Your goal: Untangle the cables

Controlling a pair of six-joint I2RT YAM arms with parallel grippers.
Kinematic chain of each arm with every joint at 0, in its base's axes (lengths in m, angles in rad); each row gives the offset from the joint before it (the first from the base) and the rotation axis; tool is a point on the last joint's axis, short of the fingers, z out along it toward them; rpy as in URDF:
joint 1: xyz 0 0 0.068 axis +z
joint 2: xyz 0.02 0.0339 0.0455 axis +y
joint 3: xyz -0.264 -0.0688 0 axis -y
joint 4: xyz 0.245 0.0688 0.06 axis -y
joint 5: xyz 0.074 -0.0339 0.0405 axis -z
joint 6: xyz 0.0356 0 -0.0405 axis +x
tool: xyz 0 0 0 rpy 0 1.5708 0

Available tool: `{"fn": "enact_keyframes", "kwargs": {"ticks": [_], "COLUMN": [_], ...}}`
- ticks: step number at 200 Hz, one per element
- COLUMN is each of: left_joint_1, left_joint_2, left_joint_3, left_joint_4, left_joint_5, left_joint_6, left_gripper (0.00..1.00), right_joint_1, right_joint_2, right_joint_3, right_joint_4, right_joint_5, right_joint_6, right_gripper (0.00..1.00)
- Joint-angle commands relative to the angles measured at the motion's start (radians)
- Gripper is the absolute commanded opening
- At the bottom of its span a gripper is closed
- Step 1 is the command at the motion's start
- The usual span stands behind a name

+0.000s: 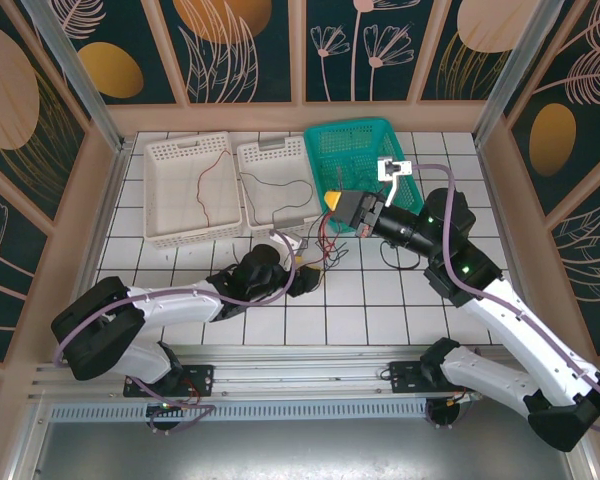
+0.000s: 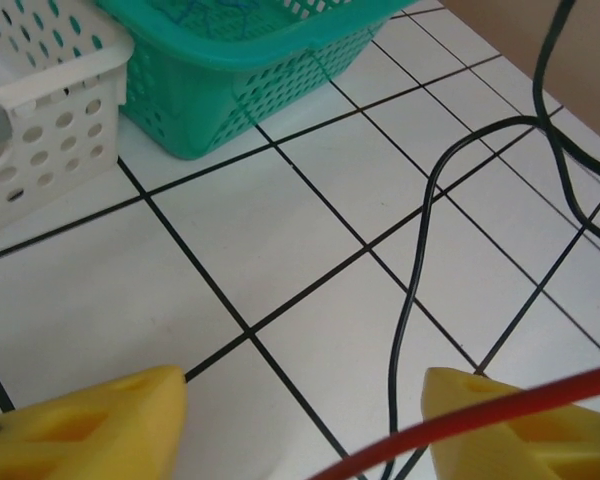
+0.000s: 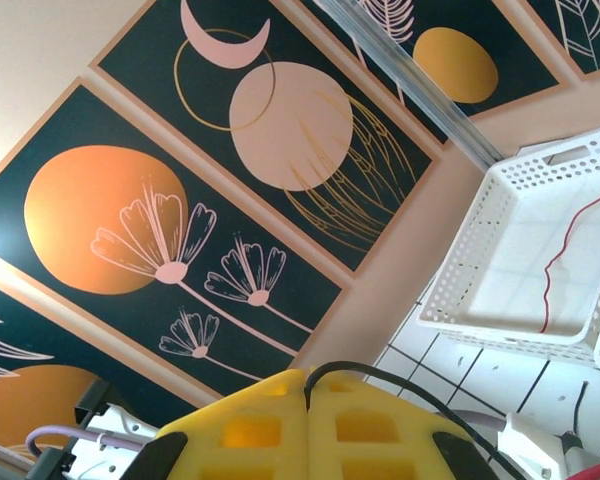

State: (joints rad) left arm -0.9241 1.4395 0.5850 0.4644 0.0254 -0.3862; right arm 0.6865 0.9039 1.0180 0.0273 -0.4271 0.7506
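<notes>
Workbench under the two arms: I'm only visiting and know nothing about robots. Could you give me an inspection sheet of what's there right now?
Surface: white tiled table with dark grid lines.
Job's things: red cable lying in the left white basket; black cable across the middle white basket; tangled cables on the tiles.
Clutter: teal basket, contents too fine to tell.
Grippers: left gripper open, low over the tiles by the tangle; right gripper shut, black cable pinched between its fingers.
Cables: lilac arm cables run along both arms.
Surroundings: patterned wall panels; metal rail at the near edge.
</notes>
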Motion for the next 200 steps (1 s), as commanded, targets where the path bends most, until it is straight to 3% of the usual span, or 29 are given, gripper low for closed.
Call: {"fn": "enact_keyframes", "kwargs": {"ticks": [1, 50, 138, 200], "left_joint_1": [-0.007, -0.007, -0.005, -0.006], "left_joint_2": [0.009, -0.012, -0.23, -0.339], "left_joint_3": [-0.003, -0.031, -0.191, -0.157], "left_joint_4": [0.037, 0.012, -0.109, -0.358], "left_joint_5": [0.019, 0.02, -0.109, -0.32], "left_joint_6": [0.005, 0.003, -0.066, -0.136], "left_gripper": [0.47, 0.0, 0.0, 0.0], "right_joint_1": [0.011, 0.013, 0.01, 0.008], "right_joint_2": [0.0, -0.011, -0.163, -0.239], "right_joint_3": [0.041, 0.05, 0.032, 0.03], "right_joint_4": [0.063, 0.018, -0.119, -0.212], "right_joint_5": [0.005, 0.08, 0.435, 0.659], "right_joint_6": [0.015, -0.007, -0.077, -0.117], "right_gripper": [0.0, 0.0, 0.0, 0.0]}}
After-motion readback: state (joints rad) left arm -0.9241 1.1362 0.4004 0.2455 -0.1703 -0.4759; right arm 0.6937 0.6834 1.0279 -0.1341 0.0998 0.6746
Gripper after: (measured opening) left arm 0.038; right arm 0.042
